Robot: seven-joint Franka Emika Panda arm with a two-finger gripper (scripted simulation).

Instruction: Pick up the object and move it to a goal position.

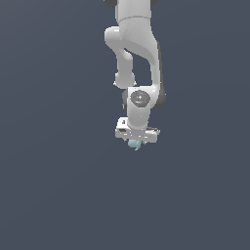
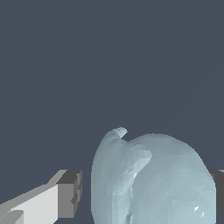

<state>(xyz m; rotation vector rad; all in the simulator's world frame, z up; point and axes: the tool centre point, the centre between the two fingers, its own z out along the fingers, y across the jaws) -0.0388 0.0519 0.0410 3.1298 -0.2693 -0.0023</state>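
Note:
The object [image 2: 153, 179] is a pale blue-teal roundish lump with a small hooked nub on its upper edge. In the wrist view it sits between the two fingers of my gripper [image 2: 144, 194]. One dark finger pad [image 2: 71, 194] stands a small gap away from it, and the other pad [image 2: 218, 192] is at its far edge, mostly out of frame. The jaws stand open around the object. In the exterior view the white gripper [image 1: 136, 142] points down, and the object [image 1: 134, 144] peeks out just under it.
A plain dark grey-blue surface [image 1: 58, 185] fills both views. The white arm [image 1: 136, 49] comes down from the top of the exterior view. Nothing else shows.

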